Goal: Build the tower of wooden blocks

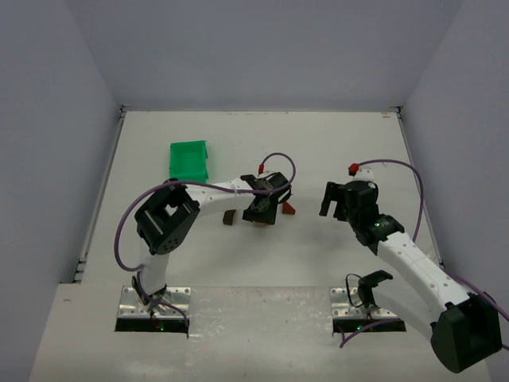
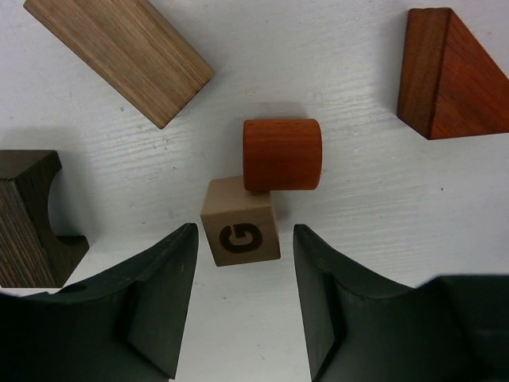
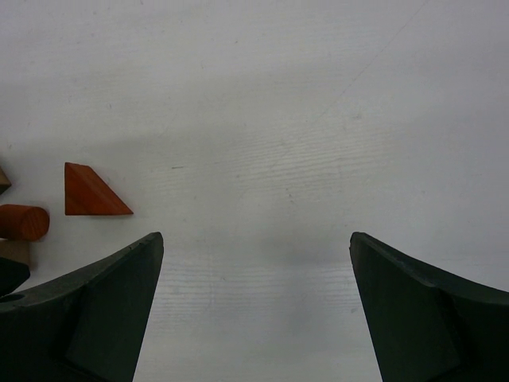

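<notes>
The tower's pieces lie loose on the white table under my left gripper (image 2: 245,232). A tan cube marked G (image 2: 241,229) sits between the left fingertips with a narrow gap on each side; the jaws stand partly open and touch nothing. A reddish cylinder (image 2: 282,154) lies against the cube's far side. A tan bar (image 2: 119,52) lies far left, a reddish wedge (image 2: 449,76) far right, and a dark arch block (image 2: 28,219) at the left. My right gripper (image 3: 256,239) hangs wide open over bare table, with the wedge (image 3: 91,192) to its left.
A green bin (image 1: 189,159) stands behind and left of the left gripper (image 1: 262,211). The right gripper (image 1: 334,200) is to the right of the blocks. Grey walls close the table on three sides. Purple cables loop over both arms.
</notes>
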